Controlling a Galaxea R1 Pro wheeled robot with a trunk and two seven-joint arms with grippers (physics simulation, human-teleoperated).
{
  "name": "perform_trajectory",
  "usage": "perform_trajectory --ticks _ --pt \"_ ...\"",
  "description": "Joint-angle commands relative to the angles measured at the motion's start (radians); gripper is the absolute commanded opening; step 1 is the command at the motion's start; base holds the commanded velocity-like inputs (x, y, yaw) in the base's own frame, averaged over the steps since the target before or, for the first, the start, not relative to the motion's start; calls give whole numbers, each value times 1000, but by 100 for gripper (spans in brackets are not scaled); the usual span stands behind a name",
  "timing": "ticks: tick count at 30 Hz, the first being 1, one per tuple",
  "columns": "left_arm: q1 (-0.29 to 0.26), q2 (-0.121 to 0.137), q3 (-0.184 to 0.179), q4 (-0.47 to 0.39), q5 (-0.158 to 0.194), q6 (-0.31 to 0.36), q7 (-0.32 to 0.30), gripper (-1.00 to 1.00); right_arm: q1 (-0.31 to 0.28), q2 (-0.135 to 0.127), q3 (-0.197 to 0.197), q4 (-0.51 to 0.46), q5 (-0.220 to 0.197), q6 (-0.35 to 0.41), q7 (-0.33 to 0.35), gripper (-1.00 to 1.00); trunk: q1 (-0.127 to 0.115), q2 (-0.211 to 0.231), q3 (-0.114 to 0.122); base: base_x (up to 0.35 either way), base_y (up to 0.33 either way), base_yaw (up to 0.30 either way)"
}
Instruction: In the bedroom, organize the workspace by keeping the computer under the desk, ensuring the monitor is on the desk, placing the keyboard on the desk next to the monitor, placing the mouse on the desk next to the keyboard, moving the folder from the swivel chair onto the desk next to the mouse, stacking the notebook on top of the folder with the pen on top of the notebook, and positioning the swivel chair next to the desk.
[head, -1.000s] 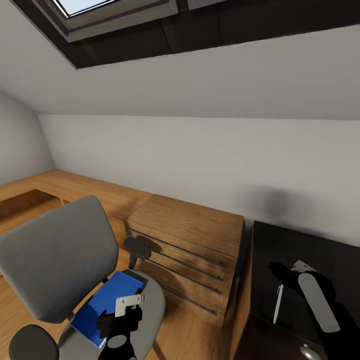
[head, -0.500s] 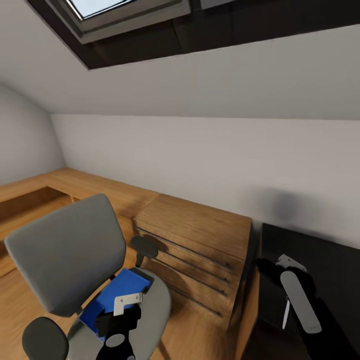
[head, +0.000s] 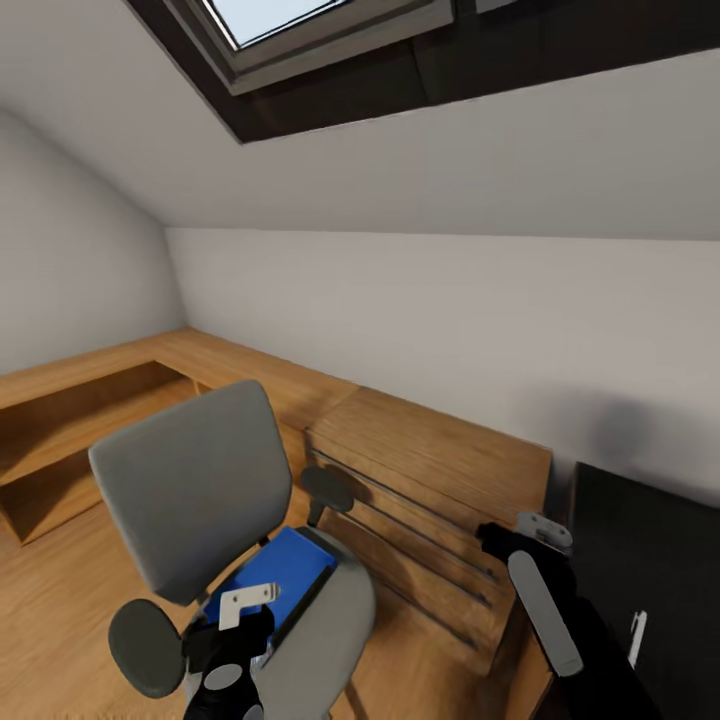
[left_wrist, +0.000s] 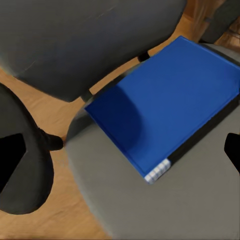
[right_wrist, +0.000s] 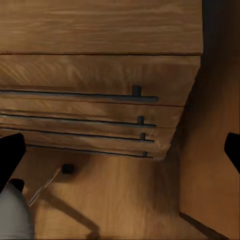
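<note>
The grey swivel chair (head: 190, 490) stands at the lower left, and the blue folder (head: 278, 578) lies flat on its seat (left_wrist: 150, 210). My left gripper (head: 235, 632) hovers just above the seat's front, open. In the left wrist view the folder (left_wrist: 165, 105) lies between and beyond the spread fingertips (left_wrist: 10, 160), with nothing touching it. My right gripper (head: 498, 540) hangs open over the wooden drawer cabinet, left of the black desk (head: 650, 540). The pale pen (head: 635, 638) lies on the desk near the right arm. In the right wrist view the open gripper (right_wrist: 120, 152) holds nothing.
A light wooden four-drawer cabinet (head: 440, 490) (right_wrist: 100, 100) stands between chair and desk, against the grey wall. Low wooden shelving (head: 70, 430) runs along the left wall. A skylight (head: 290, 20) sits in the sloped ceiling. A chair leg with its castor (right_wrist: 15, 210) shows on the wooden floor.
The camera has swung left, so chair and cabinet shifted right in view. My right gripper has left the desk top and now hangs over the cabinet. The left gripper stays above the folder.
</note>
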Motion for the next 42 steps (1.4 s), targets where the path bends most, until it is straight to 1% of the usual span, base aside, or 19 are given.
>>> perform_trajectory --ticks 1,6,9,14,18,21,23,25,26,29,30,32,33,34,36,37,42 --pt "-1 0 -1 -1 7 3 8 100 -1 -1 6 -1 -8 1 -10 100 0 -1 -1 0 0 274" --pt "-1 0 20 -1 7 3 8 100 -1 -1 21 6 -6 -8 -10 100 0 -1 -1 0 0 274" --pt "-1 -1 36 -3 7 3 7 100 -1 0 36 13 -4 -14 -10 100 0 -1 -1 0 0 274" --pt "-1 0 47 -18 7 3 6 100 -1 0 46 17 -4 -18 -10 100 0 -1 -1 0 0 274" --pt "-1 0 53 -20 7 3 5 100 -1 -1 47 18 -4 -18 -10 100 0 -1 -1 0 0 274" --pt "-1 0 92 -21 8 3 4 100 -1 0 48 18 -4 -18 -9 100 0 -1 -1 0 0 274" --pt "-1 0 104 -21 8 3 3 100 -1 0 48 18 -4 -18 -9 100 0 -1 -1 0 0 274" --pt "-1 0 138 -21 10 2 1 100 -1 0 48 18 -4 -18 -9 100 0 -1 -1 0 0 274" --pt "-1 0 150 -21 12 2 -1 100 -1 0 48 18 -4 -18 -9 100 0 -1 -1 0 0 274" --pt "-1 0 170 -22 20 2 -9 100 -1 0 49 18 -4 -18 -9 100 0 -1 -1 0 0 274" --pt "-1 0 186 -22 29 2 -22 100 -1 0 53 18 -3 -18 -9 100 0 -1 -1 0 0 274" --pt "-1 0 205 -22 43 2 -42 100 -1 -1 66 18 -3 -18 -9 100 0 -1 -1 0 0 274" --pt "-1 1 267 -22 85 5 -135 100 -1 -2 86 18 -3 -20 -9 100 0 -1 -1 0 0 274" --pt "-1 1 290 -22 92 6 -166 100 -1 -2 90 18 -3 -23 -9 100 0 -1 -1 0 0 274" --pt "-1 1 313 -22 97 7 -192 100 -1 -2 93 18 -2 -26 -9 100 0 -1 -2 0 0 274" --pt "-1 2 334 -22 100 8 -213 100 -1 -2 94 18 -2 -28 -9 100 0 -1 -2 0 0 274" --pt "-1 2 381 -24 106 11 -247 100 -1 -2 98 22 -2 -32 -9 100 0 -1 -4 0 0 274"
